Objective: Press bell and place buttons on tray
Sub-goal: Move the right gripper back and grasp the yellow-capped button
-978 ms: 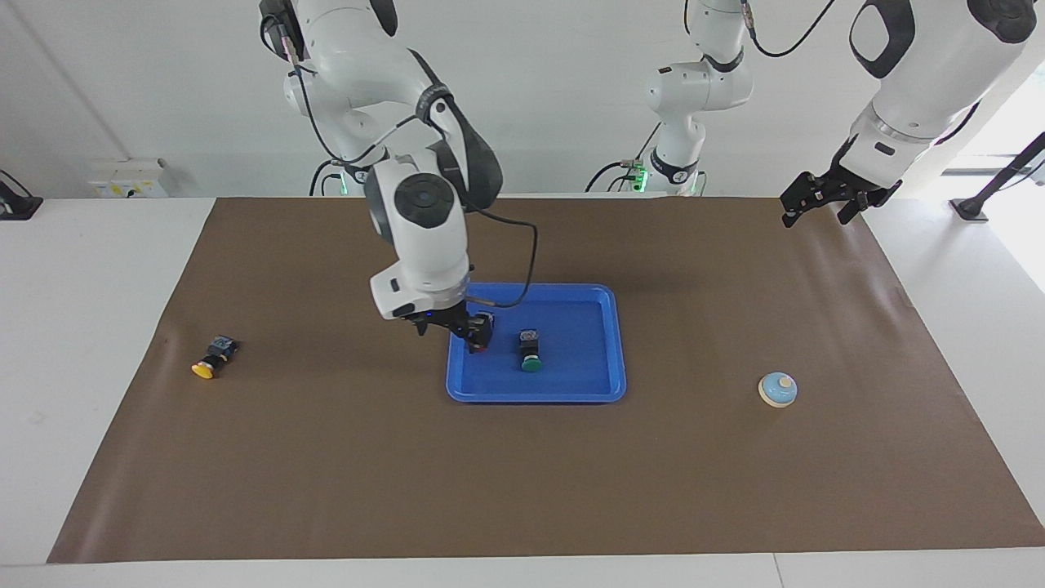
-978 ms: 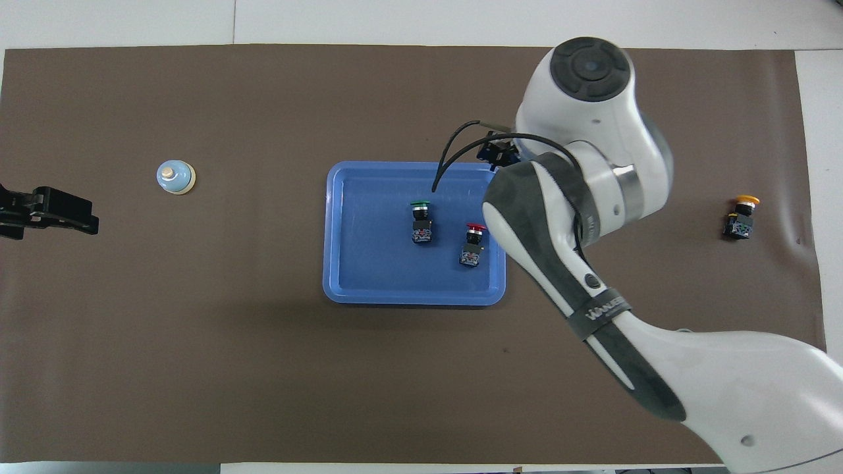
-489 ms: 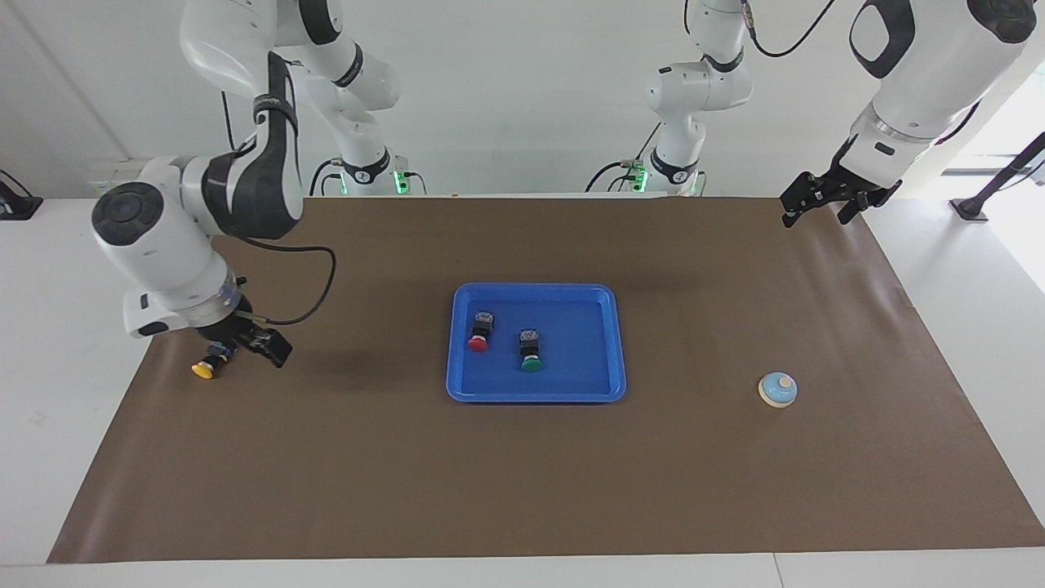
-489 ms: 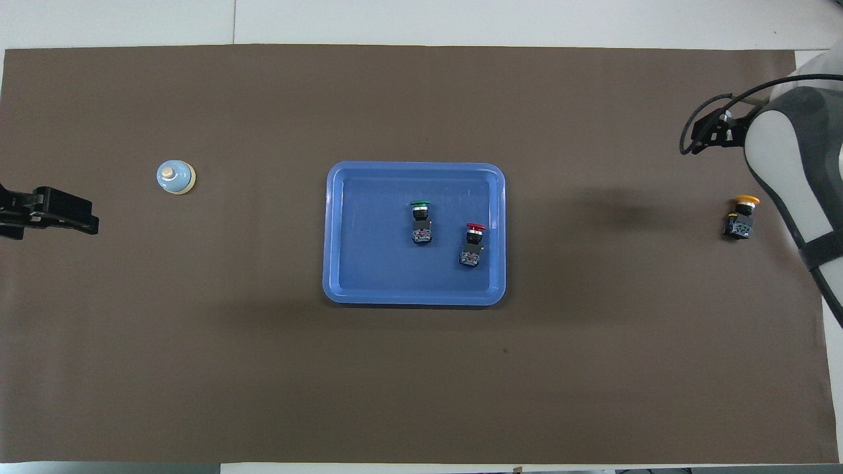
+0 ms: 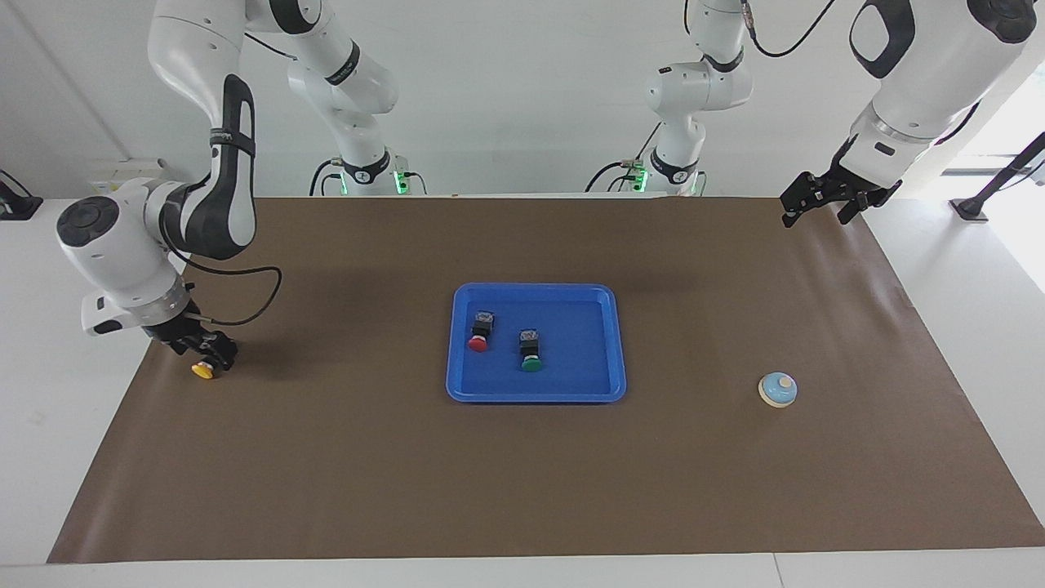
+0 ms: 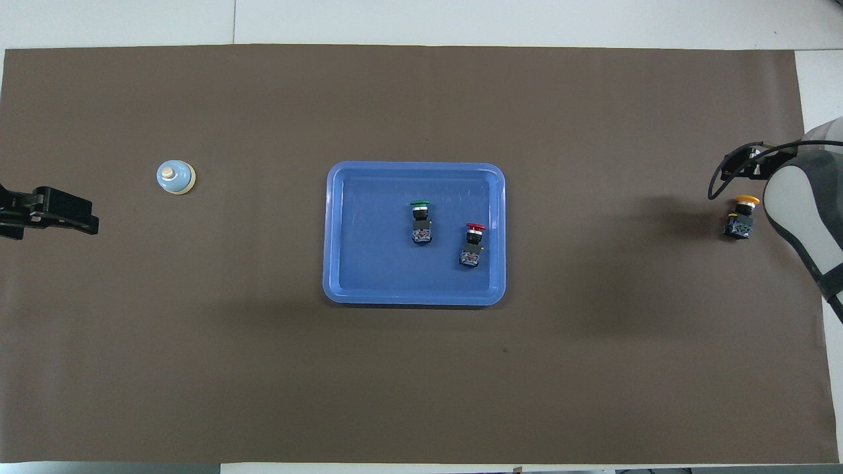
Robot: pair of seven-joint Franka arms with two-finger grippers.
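The blue tray (image 5: 580, 371) (image 6: 369, 263) lies mid-mat. In it lie the red button (image 5: 479, 333) (image 6: 473, 245) and the green button (image 5: 530, 351) (image 6: 420, 222), both on their sides. The yellow button (image 5: 202, 371) (image 6: 741, 217) lies on the mat toward the right arm's end. My right gripper (image 5: 208, 351) hangs open just over it, covering its black body in the facing view; the overhead view shows the button free on the mat. The bell (image 5: 777, 389) (image 6: 175, 178) stands toward the left arm's end. There my left gripper (image 5: 816, 214) (image 6: 59, 214) waits raised, open and holding nothing.
A brown mat (image 5: 522, 474) covers most of the white table. The right arm's wrist and a looping black cable (image 5: 245, 314) hang above the mat's edge beside the yellow button.
The right gripper left the red button in the tray and swung across to the yellow button, then settled closer over it. The left arm has not moved.
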